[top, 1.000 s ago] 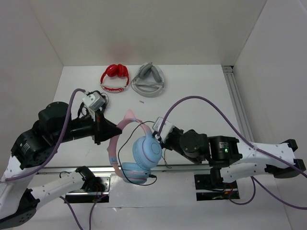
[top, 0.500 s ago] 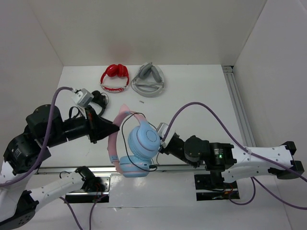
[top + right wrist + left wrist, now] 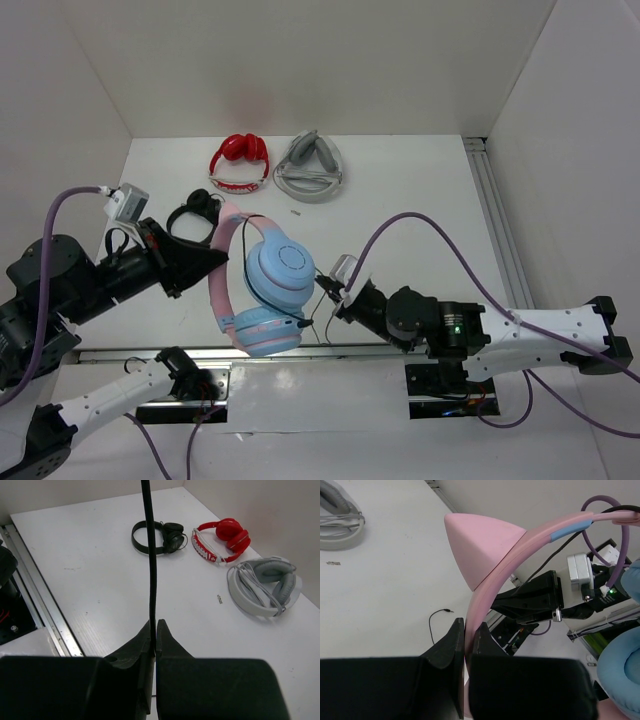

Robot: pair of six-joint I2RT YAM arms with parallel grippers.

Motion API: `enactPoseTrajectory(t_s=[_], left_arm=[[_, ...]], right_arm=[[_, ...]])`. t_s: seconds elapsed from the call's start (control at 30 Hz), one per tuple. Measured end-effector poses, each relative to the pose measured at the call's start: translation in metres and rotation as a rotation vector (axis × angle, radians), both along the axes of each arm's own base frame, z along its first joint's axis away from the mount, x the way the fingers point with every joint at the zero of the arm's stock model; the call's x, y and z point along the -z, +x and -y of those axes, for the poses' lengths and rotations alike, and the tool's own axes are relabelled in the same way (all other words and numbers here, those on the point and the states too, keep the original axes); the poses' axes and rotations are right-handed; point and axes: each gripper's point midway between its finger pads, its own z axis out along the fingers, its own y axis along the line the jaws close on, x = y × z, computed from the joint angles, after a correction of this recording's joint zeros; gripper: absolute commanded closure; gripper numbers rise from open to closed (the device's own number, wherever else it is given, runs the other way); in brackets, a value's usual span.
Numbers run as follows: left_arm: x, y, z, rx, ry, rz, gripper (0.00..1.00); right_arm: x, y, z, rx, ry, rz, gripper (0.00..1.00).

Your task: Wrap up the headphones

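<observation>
The headphones [image 3: 278, 280] have light blue ear cups and a pink cat-eared headband [image 3: 520, 545]. They hang in the air over the table's near edge. My left gripper [image 3: 218, 258] is shut on the pink headband [image 3: 222, 270], and its fingers [image 3: 451, 645] pinch the band just below a cat ear. My right gripper [image 3: 328, 296] is shut on the thin black cable [image 3: 149, 545], which runs straight up from its closed jaws. The cable's free end with the plug [image 3: 440, 617] lies on the table.
Red-and-white headphones [image 3: 240, 162] and grey headphones [image 3: 312, 166] lie at the back of the table. Small black headphones [image 3: 196, 212] lie at the left. A metal rail [image 3: 500, 220] runs along the table's right side. White walls enclose the table.
My left arm has drawn back to the left and carried the headphones up and left. My right gripper has hardly moved, and has just closed on the cable.
</observation>
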Motion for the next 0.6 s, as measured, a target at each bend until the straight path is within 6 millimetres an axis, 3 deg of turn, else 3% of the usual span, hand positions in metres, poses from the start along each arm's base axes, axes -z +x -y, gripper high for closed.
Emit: enactPoseTrajectory(t_s=[0.3, 0.43, 0.6], left_arm=[[0.005, 0.012, -0.013, -0.114, -0.003, -0.031, 1.00], [0.010, 0.016, -0.020, -0.167, 0.002, -0.057, 1.00], [0.011, 0.022, -0.020, -0.205, -0.025, -0.093, 1.00]], right_arm=[[0.008, 0.004, 0.002, 0.038, 0.018, -0.016, 0.96], [0.015, -0.002, -0.005, -0.008, 0.049, -0.026, 0.95], [0.010, -0.015, -0.020, -0.100, 0.133, -0.033, 1.00]])
